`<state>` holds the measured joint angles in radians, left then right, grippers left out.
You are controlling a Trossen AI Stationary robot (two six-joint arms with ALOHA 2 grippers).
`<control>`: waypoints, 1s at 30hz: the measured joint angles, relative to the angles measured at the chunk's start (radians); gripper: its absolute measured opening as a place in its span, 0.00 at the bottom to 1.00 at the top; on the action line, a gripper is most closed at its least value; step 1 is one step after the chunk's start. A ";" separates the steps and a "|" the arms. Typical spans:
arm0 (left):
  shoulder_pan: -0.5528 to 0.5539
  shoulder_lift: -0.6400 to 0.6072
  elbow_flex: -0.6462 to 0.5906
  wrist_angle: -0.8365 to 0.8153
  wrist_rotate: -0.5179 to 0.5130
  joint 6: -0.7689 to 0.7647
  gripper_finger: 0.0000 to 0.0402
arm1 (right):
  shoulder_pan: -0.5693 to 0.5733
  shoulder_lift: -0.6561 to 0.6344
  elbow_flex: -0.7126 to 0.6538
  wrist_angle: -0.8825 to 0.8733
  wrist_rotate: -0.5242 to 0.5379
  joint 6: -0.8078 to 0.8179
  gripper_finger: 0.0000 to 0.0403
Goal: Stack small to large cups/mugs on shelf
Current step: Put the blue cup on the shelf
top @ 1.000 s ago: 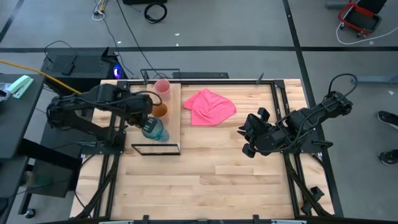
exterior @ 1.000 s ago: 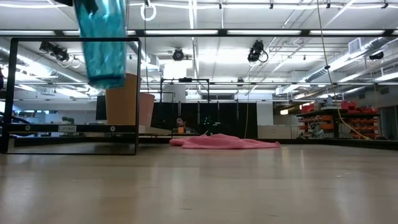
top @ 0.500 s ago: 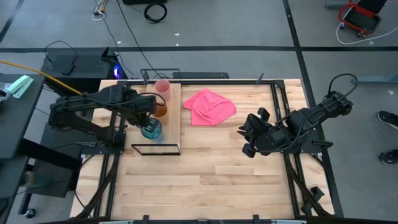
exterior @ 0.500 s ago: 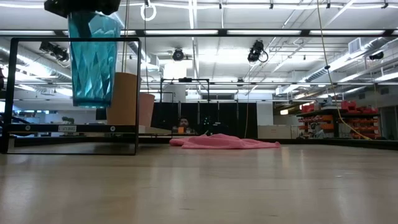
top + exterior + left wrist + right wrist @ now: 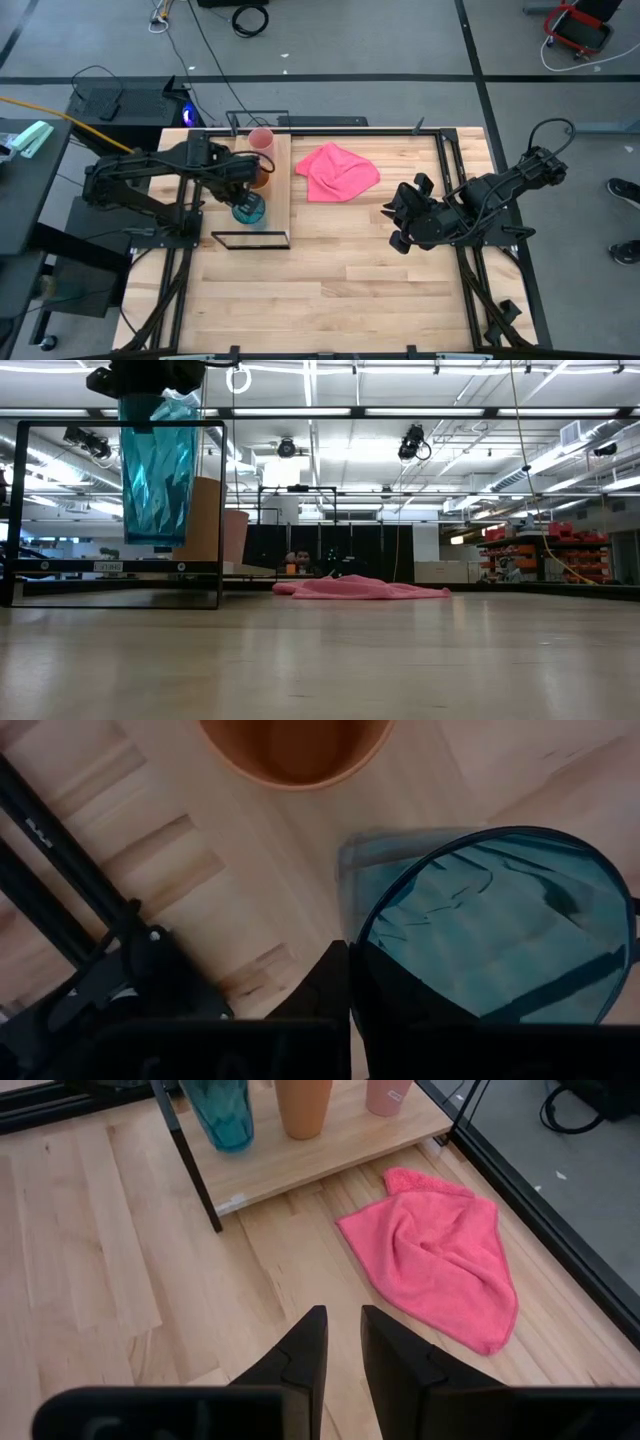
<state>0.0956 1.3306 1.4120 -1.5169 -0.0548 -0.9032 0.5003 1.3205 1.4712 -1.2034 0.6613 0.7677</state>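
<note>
Teal-blue and faceted, the largest cup (image 5: 157,470) hangs from the left end effector (image 5: 243,185), whose fingers are clamped on its rim. In the low view its base sits clear above the shelf (image 5: 283,190) board, so it seems not yet set down. It is over the shelf's near end, in line with the orange-brown cup (image 5: 259,175) just beside it and the pale pink cup (image 5: 261,140) at the far end. The left wrist view looks down into the teal cup's mouth, with the orange-brown cup's rim close by.

The step in hand looks like placing the last and largest cup to finish the small-to-large row. The next move calls for a straight descent until the base meets the board, keeping it off the orange-brown cup and the black wire frame (image 5: 222,510), then a release.

The right end effector (image 5: 404,222) waits over the bench's right side, its fingers narrowly apart and empty, near a pink cloth (image 5: 336,171).
</note>
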 joint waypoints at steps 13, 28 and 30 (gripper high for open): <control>0.000 0.068 0.000 0.022 0.008 0.049 0.03 | 0.000 0.000 0.000 0.001 0.000 0.000 0.18; 0.000 0.072 0.001 0.030 0.026 0.053 0.08 | 0.000 0.000 0.000 -0.002 0.000 -0.002 0.18; 0.000 0.072 0.001 0.029 0.026 0.053 0.09 | 0.000 0.000 0.000 -0.002 0.000 -0.003 0.18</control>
<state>0.0952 1.4025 1.4128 -1.4876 -0.0284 -0.8497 0.5003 1.3205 1.4712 -1.2053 0.6613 0.7643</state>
